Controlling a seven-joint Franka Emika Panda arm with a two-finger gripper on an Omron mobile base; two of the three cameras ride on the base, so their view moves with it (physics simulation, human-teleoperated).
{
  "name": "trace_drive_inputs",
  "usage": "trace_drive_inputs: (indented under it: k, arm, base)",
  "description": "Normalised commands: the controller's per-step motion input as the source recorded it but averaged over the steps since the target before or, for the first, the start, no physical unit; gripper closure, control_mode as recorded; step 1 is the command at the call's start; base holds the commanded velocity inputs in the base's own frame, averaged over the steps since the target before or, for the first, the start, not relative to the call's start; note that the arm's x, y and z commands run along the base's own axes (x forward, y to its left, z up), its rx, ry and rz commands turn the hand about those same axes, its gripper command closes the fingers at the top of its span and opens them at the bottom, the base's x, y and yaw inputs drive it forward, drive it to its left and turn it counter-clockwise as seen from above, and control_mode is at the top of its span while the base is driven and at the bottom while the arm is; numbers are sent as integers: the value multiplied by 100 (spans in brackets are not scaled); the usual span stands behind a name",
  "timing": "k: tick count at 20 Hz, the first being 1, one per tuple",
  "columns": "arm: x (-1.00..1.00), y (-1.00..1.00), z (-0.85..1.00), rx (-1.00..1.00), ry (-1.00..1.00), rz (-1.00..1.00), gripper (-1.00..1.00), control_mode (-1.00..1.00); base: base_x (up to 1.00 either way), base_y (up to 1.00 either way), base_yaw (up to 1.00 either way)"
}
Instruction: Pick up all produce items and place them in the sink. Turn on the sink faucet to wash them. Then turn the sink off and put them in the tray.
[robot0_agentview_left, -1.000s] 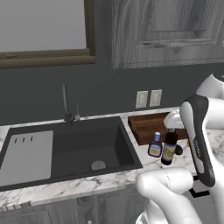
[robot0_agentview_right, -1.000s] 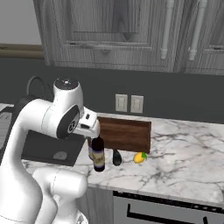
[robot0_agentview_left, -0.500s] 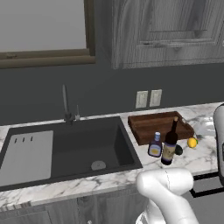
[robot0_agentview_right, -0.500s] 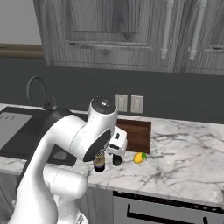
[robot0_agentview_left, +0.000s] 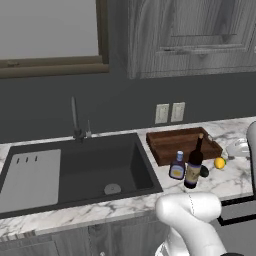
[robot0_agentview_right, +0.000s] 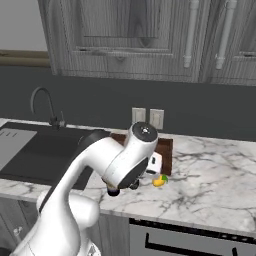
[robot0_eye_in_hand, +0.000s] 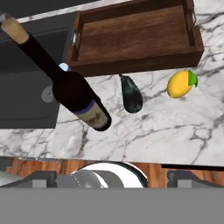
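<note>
**Q:** What is laid out in front of you, starting with the biggest thing?

**A:** The marble desk (robot0_agentview_left: 227, 182) runs under grey cabinets. Set into it on my left is the dark sink (robot0_agentview_left: 100, 162), bare except for its silver drain, with a pale drainboard (robot0_agentview_left: 30, 177) at its far left. The thin faucet (robot0_agentview_left: 74, 117) stands behind the basin, so its spout can reach over the bowl. Just right of the sink, against the wall, sits the brown wooden tray (robot0_eye_in_hand: 133, 37), nothing in it.

**Q:** And the produce?

**A:** Both pieces lie on the desk just in front of the tray, not in the sink yet. The dark green oval one (robot0_eye_in_hand: 131, 95) is near a tall wine bottle (robot0_eye_in_hand: 65, 81). The yellow lemon (robot0_eye_in_hand: 180, 84) lies beside it, apart. A small blue-capped bottle (robot0_agentview_left: 177, 166) stands by the wine bottle.

**Q:** What is your hand doing?

**A:** My hand hangs above the produce, looking down. Its fingers are spread wide and hold nothing, I judge ready for a first pick.
</note>
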Motion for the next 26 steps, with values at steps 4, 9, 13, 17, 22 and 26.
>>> trace_drive_inputs:
  k: [4, 9, 13, 17, 22, 26]
  arm:
    - [34, -40, -20, 5, 0, 5, -100, -100]
    - [35, -39, -24, 3, 2, -1, -100, -100]
    - [32, -36, -33, 2, 7, -4, -100, -100]
    - [28, -20, -33, 2, 9, -9, -100, -100]
    - [23, -4, -24, 0, 10, -12, -100, -100]
    - [28, 0, -28, 0, 3, -5, -100, -100]
  base:
    - [0, 0, 0]
    - [0, 0, 0]
    - [0, 0, 0]
    - [0, 0, 0]
    - [0, 0, 0]
    - [0, 0, 0]
